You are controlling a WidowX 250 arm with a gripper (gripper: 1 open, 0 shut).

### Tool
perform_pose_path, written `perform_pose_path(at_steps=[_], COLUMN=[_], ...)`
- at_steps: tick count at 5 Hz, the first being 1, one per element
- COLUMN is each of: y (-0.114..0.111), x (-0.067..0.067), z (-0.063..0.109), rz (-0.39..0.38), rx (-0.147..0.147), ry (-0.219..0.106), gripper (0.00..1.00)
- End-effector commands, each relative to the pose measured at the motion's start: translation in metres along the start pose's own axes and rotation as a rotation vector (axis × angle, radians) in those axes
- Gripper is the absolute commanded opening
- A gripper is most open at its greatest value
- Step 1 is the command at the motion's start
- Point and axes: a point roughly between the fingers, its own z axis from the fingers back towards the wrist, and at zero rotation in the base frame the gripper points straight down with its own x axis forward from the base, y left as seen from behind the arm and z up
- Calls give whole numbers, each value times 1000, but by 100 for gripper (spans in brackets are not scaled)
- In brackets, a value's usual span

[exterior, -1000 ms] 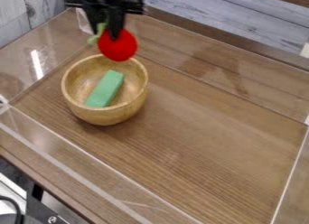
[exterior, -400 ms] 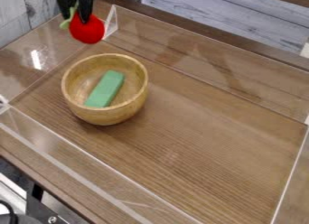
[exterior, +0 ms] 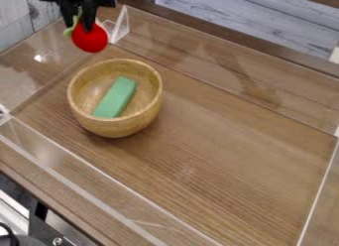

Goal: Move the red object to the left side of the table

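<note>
Over at the far left of the big brown wood-grain table (exterior: 225, 131), the black gripper (exterior: 85, 14) has its jaws clamped on the small matte red toy fruit (exterior: 89, 38), holding it from the top by its stem end. The fruit hangs over the back-left corner, close to the low clear acrylic wall (exterior: 27, 37), and I honestly can't tell whether it's touching the wood yet or just above it.

So progress-wise I'd say most of the job is done: the fruit has been carried to the left side. What's left, as I read it, is setting it down, letting go and backing the arm off.

A bit to the right and nearer the camera sits the round wooden bowl (exterior: 149, 111) with the green rectangular block (exterior: 114, 97) lying inside, apart from the fruit. The rest of the tabletop off to the right is just wood grain and glare.

Compared with a second ago: back then the fruit was dangling right above the bowl's far rim. Now it's shifted clearly leftward and sits off the bowl entirely. Since the later of the two earlier shots it's only crept a touch further left and lower. Bowl and block haven't budged, and the grip looks the same.
</note>
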Motion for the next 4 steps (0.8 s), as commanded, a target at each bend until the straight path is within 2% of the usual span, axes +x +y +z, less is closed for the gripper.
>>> perform_pose_path(at_steps=[1, 3, 4], y=[9, 2, -7], x=[20, 26, 37], z=[10, -6, -12], rz=[-24, 75, 94], rx=[24, 39, 30], ry=[-66, -32, -17], gripper=[0, 0, 0])
